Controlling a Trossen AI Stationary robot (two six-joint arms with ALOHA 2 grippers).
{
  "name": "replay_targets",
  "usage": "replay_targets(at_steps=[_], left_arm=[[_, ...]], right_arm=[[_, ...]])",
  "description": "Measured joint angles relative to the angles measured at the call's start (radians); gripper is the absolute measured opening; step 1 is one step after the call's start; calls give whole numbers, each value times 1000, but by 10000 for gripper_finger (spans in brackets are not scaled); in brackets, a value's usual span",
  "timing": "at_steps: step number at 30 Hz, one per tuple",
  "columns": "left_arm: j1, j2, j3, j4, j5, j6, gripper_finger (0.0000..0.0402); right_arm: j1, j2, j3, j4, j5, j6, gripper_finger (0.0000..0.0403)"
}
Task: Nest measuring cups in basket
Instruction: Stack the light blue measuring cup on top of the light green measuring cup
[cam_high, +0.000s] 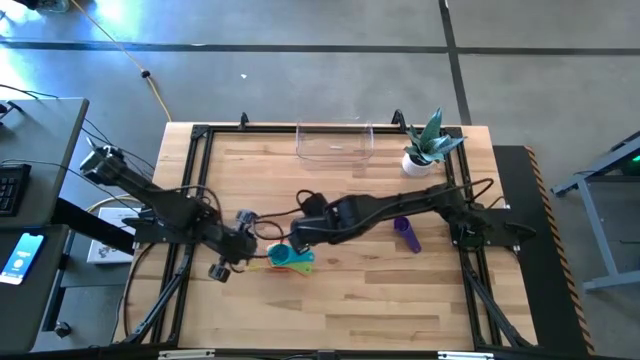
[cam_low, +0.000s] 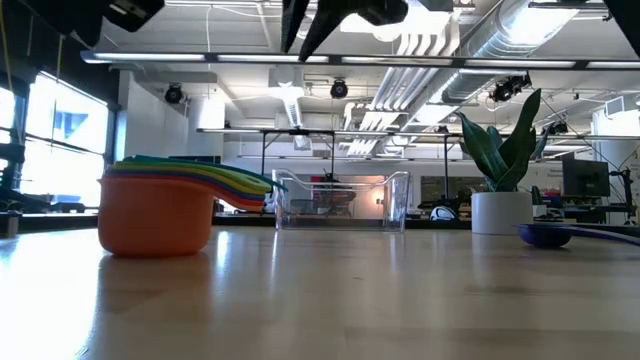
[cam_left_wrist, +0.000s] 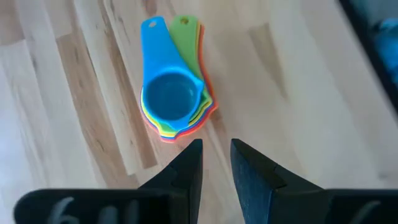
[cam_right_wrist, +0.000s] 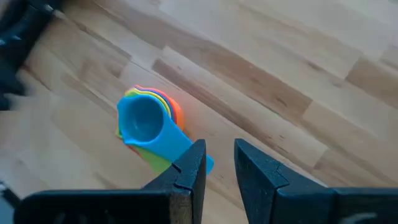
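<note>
Several measuring cups are nested in one stack (cam_high: 290, 259) that stands on the table by its orange bottom cup (cam_low: 155, 215); the blue cup (cam_left_wrist: 170, 94) is on top. A purple cup (cam_high: 407, 235) lies apart to the right, on the wood. The clear basket (cam_high: 335, 142) stands at the far edge and holds no cup. My left gripper (cam_left_wrist: 216, 155) hovers part open just left of the stack. My right gripper (cam_right_wrist: 220, 155) hovers part open above the stack's handle side. Neither touches a cup.
A white plant pot (cam_high: 420, 158) with a green plant stands right of the basket at the far edge. Cables run over the table between the arms. Bare wood lies along the near side (cam_high: 340, 310) and between the stack and the basket.
</note>
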Motion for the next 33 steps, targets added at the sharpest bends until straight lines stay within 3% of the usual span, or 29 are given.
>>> replay_targets(at_steps=[12,33], left_arm=[[-60,-161,0,-7,0,-134,74],[-66,-173,1,-42,-11,-161,74]], right_arm=[[0,121,1,69,-72,-10,76],[-13,257,-1,63,-150,-68,76]])
